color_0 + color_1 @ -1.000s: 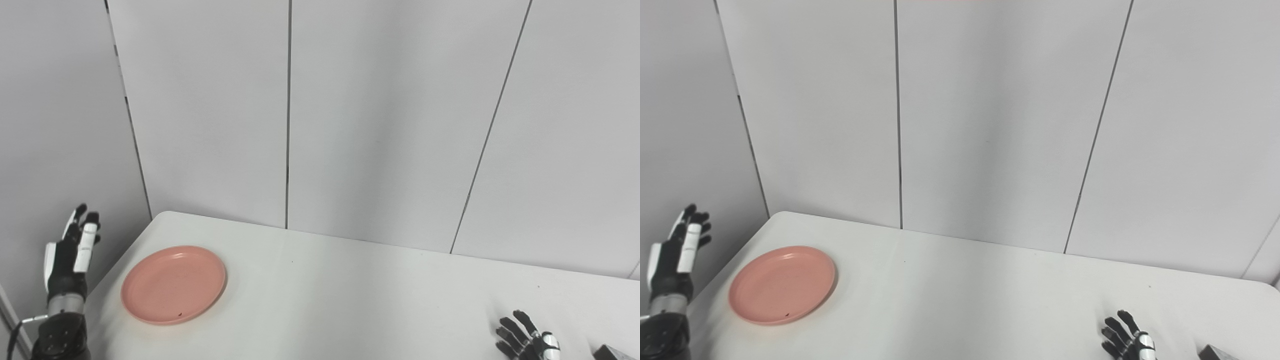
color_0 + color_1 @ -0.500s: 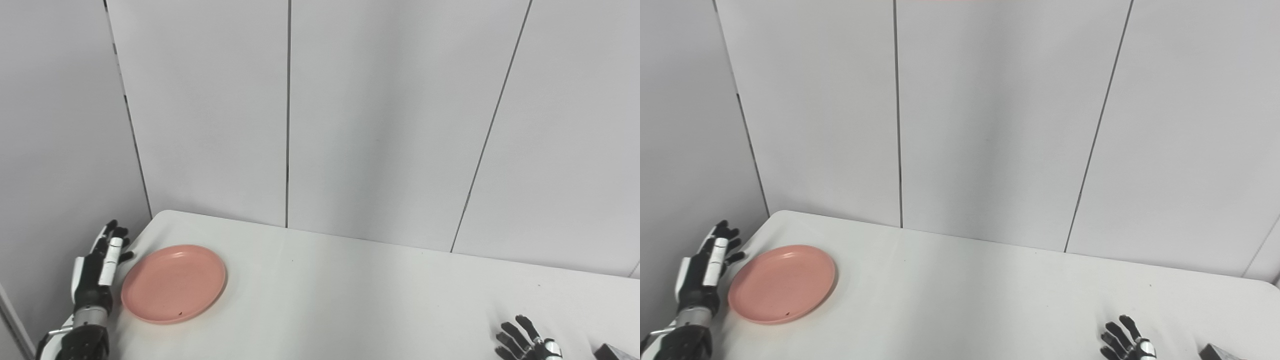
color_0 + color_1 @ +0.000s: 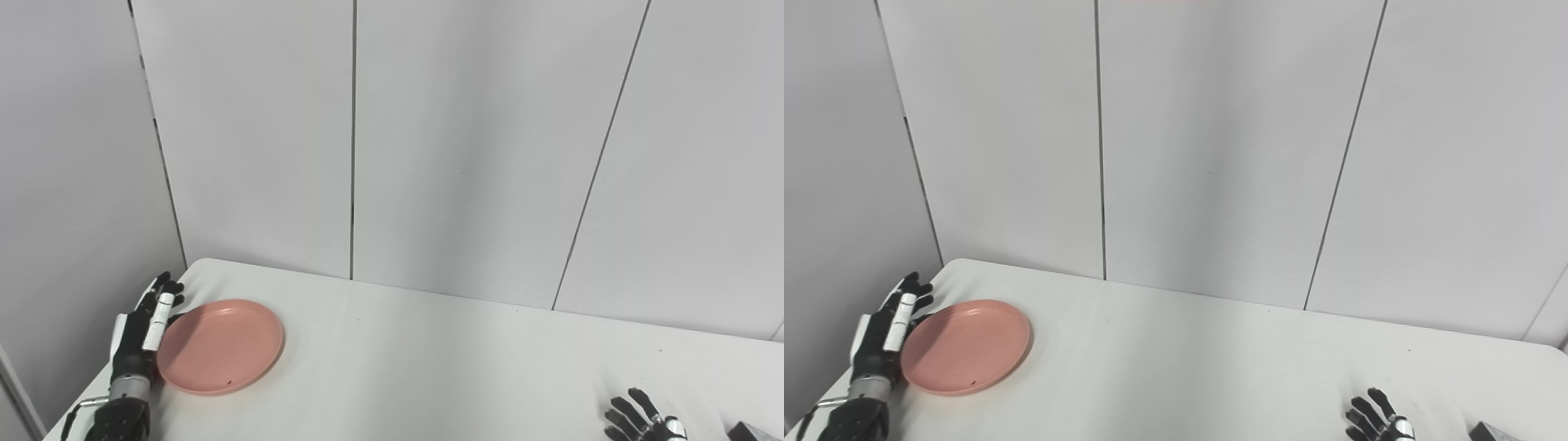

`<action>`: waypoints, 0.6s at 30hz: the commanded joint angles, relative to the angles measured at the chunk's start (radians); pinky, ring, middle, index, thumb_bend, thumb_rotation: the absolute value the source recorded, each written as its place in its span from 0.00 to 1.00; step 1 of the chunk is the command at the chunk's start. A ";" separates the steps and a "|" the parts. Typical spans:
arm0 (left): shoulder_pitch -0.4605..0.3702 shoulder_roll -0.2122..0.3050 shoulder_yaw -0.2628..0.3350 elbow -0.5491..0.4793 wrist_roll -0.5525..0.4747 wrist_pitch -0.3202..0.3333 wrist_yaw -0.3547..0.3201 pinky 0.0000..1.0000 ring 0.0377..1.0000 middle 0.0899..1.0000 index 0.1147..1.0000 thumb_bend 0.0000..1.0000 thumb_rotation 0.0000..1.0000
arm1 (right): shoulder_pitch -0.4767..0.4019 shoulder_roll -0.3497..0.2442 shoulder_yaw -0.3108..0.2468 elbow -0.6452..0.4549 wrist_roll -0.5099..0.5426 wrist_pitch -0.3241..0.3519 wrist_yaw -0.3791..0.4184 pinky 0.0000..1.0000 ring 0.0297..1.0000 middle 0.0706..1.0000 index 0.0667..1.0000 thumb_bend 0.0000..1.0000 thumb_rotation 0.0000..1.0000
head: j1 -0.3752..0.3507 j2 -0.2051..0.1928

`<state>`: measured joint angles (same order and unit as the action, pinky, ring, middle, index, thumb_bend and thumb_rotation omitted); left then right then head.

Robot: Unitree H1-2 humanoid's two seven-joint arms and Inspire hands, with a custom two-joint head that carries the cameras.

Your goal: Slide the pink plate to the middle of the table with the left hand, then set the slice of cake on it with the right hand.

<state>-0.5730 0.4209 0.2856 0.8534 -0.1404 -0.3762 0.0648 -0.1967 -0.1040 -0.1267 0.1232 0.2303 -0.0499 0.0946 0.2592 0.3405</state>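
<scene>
Pushing sideways works best here: the left hand (image 3: 139, 329), fingers extended and slightly apart, stands edge-on against the pink plate's (image 3: 220, 345) left rim near the table's (image 3: 429, 361) left end, so a steady, low push toward the middle should keep it flat. The right hand (image 3: 640, 419), fingers spread, is half cropped; a dark object (image 3: 748, 432) at the bottom edge may be the cake.

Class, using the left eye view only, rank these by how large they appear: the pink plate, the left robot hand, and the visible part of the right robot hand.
1. Plate
2. Left robot hand, flat against the plate's left rim
3. Right robot hand, cut off by the picture's bottom edge, so only its visible part is ranked.
</scene>
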 commanded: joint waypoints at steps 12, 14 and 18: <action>0.028 -0.056 -0.019 -0.111 -0.054 0.046 -0.083 0.68 0.84 0.83 0.85 0.89 0.86 | 0.012 0.010 0.010 0.011 -0.005 0.027 -0.004 0.80 0.81 0.81 0.87 0.73 1.00 | -0.018 0.013; 0.028 -0.068 -0.019 -0.132 -0.061 0.056 -0.090 0.69 0.84 0.82 0.85 0.88 0.85 | 0.011 0.012 0.010 0.011 -0.007 0.029 -0.007 0.80 0.81 0.81 0.87 0.73 1.00 | -0.024 0.016; 0.017 -0.091 -0.019 -0.162 -0.073 0.082 -0.099 0.69 0.84 0.84 0.87 0.91 0.84 | 0.010 0.015 0.013 0.014 -0.010 0.021 -0.007 0.81 0.82 0.82 0.87 0.70 1.00 | -0.043 0.023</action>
<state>-0.5411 0.3310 0.2737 0.7076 -0.2023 -0.2940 -0.0229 -0.1978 -0.0997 -0.1220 0.1239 0.2200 -0.0499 0.0855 0.2178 0.3636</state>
